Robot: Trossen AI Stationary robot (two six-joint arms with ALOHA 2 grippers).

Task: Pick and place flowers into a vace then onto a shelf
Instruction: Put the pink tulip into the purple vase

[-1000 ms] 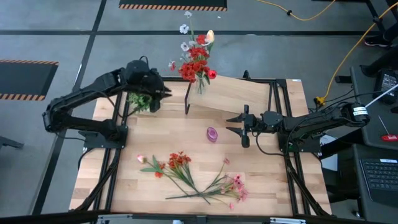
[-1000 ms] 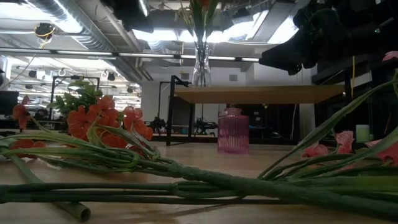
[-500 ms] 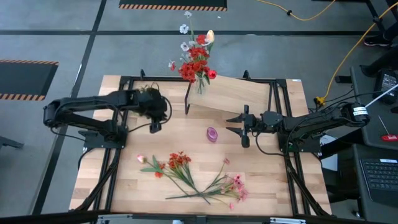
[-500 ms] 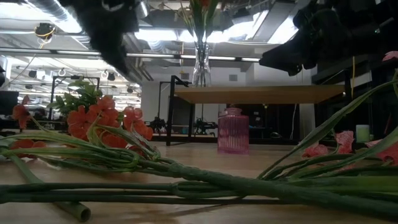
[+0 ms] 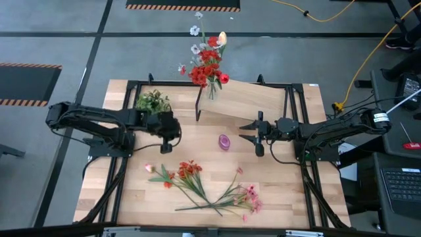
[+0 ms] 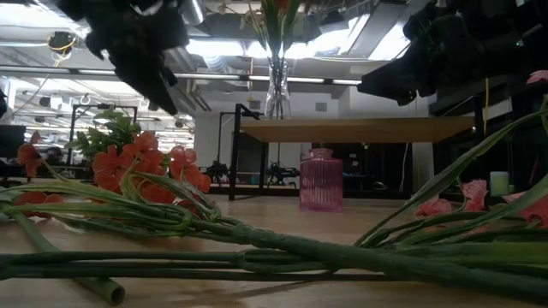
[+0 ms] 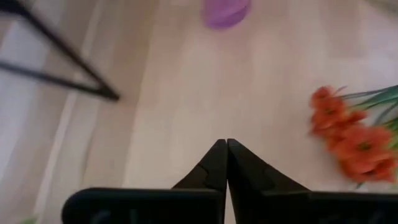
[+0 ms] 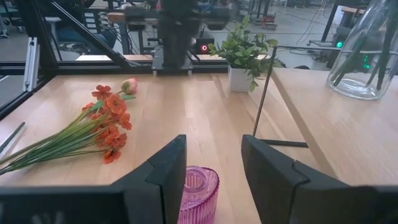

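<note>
- Overhead, a light-wood table point(image 5: 217, 168) carries two dark robot arms, one entering from each side; a small raised shelf point(image 5: 247, 100) of light wood on thin black legs stands at the far middle
- On the shelf's left end, a clear glass vase point(image 5: 212, 89) holds a bunch of red, white and pale yellow blooms; from table height the vase point(image 6: 276, 90) stands upright on the board
- Loose flowers point(image 5: 200, 186) lie on the near part of the table, their long green stalks crossing; orange-red blooms point(image 5: 189, 168) point left and pink blooms point(image 5: 248, 196) point right
- A small pink ribbed vase point(image 5: 225, 141) stands on the table in front of the shelf, between the two grippers
- Left gripper point(image 5: 166, 145) hangs above the table to the left of the pink vase, beyond the orange-red blooms; its fingers point(image 7: 214, 168) are pressed together with nothing between them
- Right gripper point(image 5: 247, 132) sits just right of the pink vase, pointing at it; its fingers point(image 8: 166, 171) stand apart and empty, with the pink vase point(image 8: 198, 193) showing in the gap
- A small leafy green plant point(image 5: 152, 101) in a white pot stands at the far left of the table
</note>
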